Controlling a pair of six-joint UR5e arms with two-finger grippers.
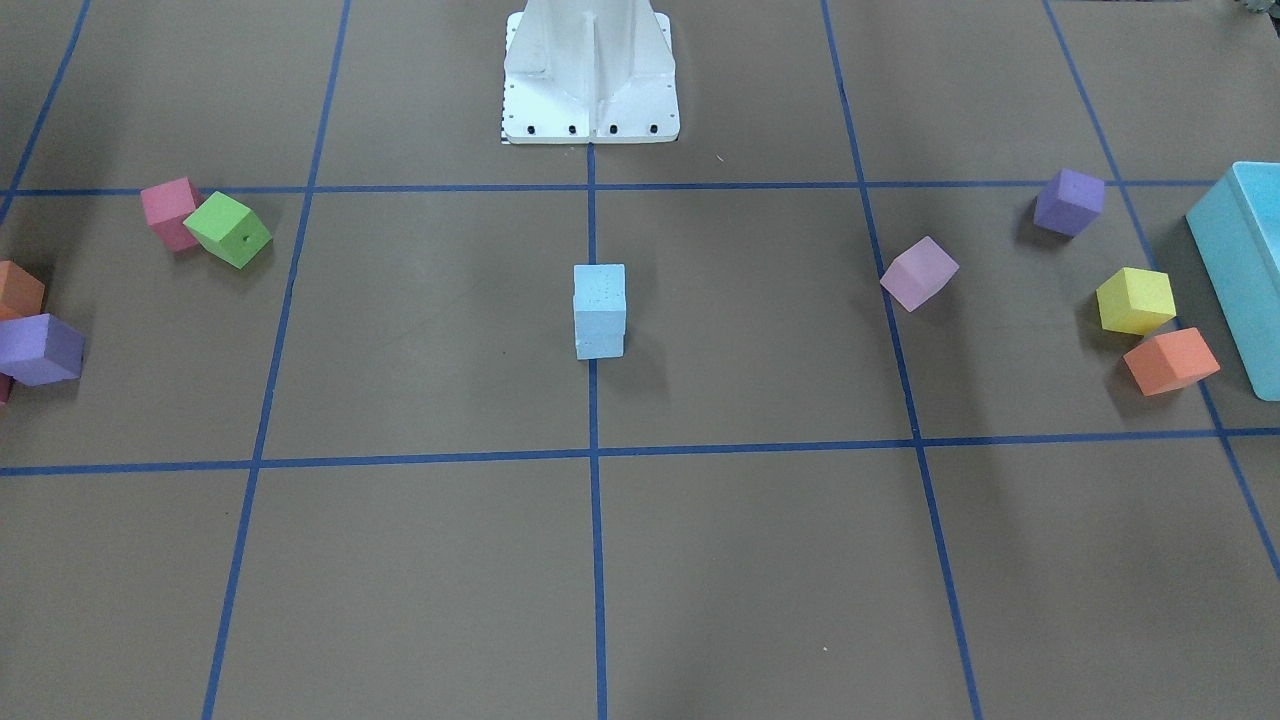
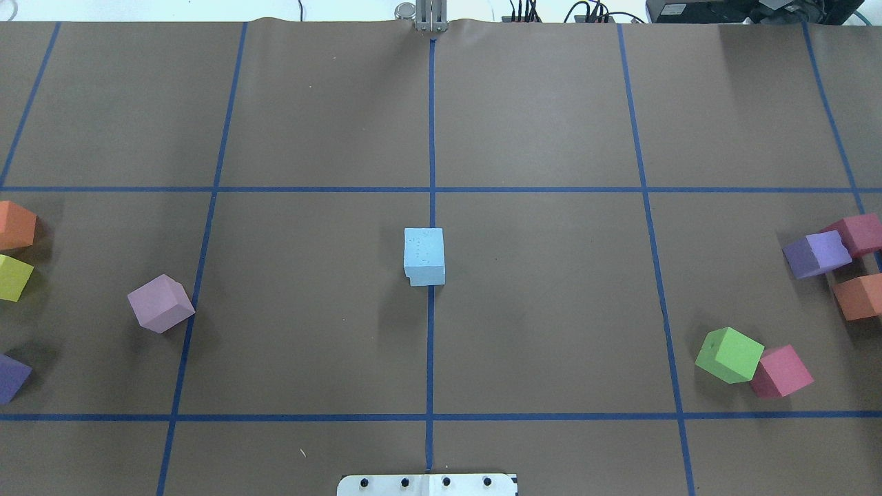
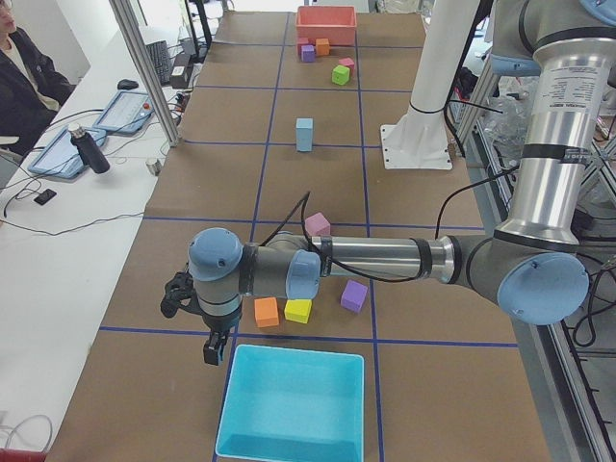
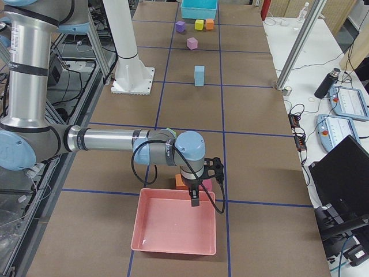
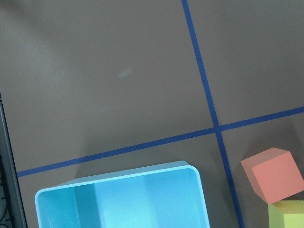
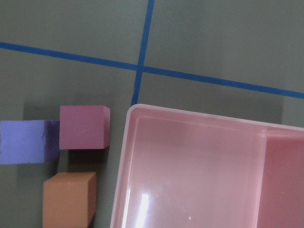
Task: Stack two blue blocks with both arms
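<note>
The two pale blue blocks stand stacked, one (image 1: 600,291) on the other (image 1: 600,341), on the centre blue line in front of the white pedestal (image 1: 590,75). The stack also shows in the overhead view (image 2: 424,252) and in both side views (image 3: 304,135) (image 4: 199,75). No gripper touches it. My left gripper (image 3: 214,351) hangs far from it, over the near rim of the turquoise bin (image 3: 294,404). My right gripper (image 4: 195,201) hangs over the pink bin (image 4: 173,225). I cannot tell whether either is open or shut. Neither wrist view shows fingers.
On my left side lie lilac (image 2: 160,303), purple (image 1: 1068,201), yellow (image 1: 1135,300) and orange (image 1: 1170,360) cubes next to the turquoise bin (image 1: 1245,260). On my right lie green (image 2: 729,354), pink (image 2: 781,371), purple (image 2: 816,253) and orange (image 2: 858,296) cubes.
</note>
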